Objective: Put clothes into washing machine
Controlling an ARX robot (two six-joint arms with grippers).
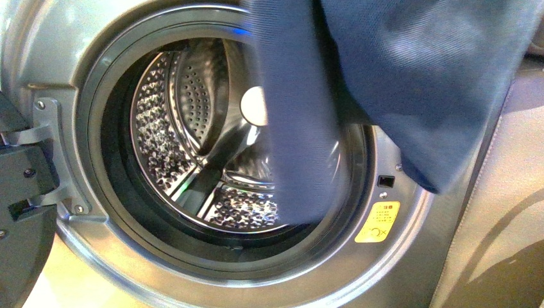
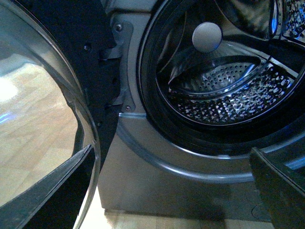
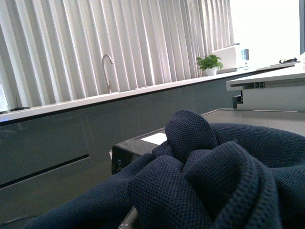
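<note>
The washing machine (image 1: 410,269) is silver-grey, with its round porthole open and the perforated steel drum (image 1: 186,128) empty. The dark navy clothes (image 1: 410,70) hang from the top right, and a long fold drapes down across the right half of the mouth to its lower rim. In the right wrist view the clothes (image 3: 205,181) bunch up over my right gripper, which is shut on them with its fingers hidden. My left gripper (image 2: 171,200) is open and empty, low in front of the washing machine's lower front panel (image 2: 167,181), below the drum (image 2: 228,90).
The open door (image 1: 19,212) stands at the left of the porthole, and its glass bowl (image 2: 38,124) is close beside my left gripper. A yellow sticker (image 1: 377,221) sits at the lower right of the rim. A counter with a tap (image 3: 107,71) lies behind.
</note>
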